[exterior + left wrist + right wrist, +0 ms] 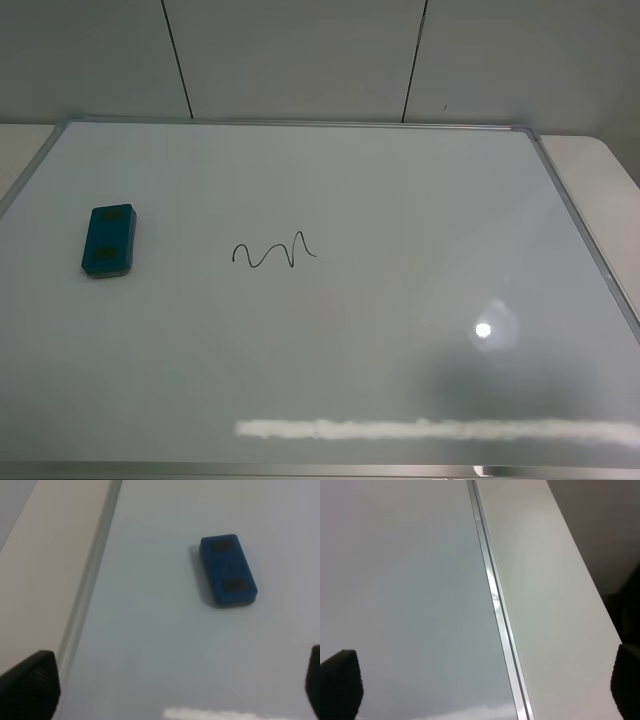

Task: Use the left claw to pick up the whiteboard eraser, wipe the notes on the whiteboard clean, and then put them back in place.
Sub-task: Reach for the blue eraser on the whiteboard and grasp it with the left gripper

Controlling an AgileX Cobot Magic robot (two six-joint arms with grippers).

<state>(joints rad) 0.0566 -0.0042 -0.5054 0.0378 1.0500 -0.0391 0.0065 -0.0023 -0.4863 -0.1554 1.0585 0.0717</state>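
Resting on the whiteboard (400, 200), whiteboard eraser (109, 240) apart from notes (274, 251).

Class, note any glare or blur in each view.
Exterior high view: a round light spot and bright strip glare off the glossy white whiteboard; left wrist view: teal-blue rectangular eraser slightly soft; right wrist view: glint on the silver frame.

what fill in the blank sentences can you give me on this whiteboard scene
1. In the exterior high view the whiteboard eraser lies to the ____ of the notes.
2. The eraser bears ____ darker patches on top.
3. The left claw has its jaws ____, holding nothing.
4. The notes on the whiteboard are drawn in ____ ink.
Missing words: left, two, open, black.
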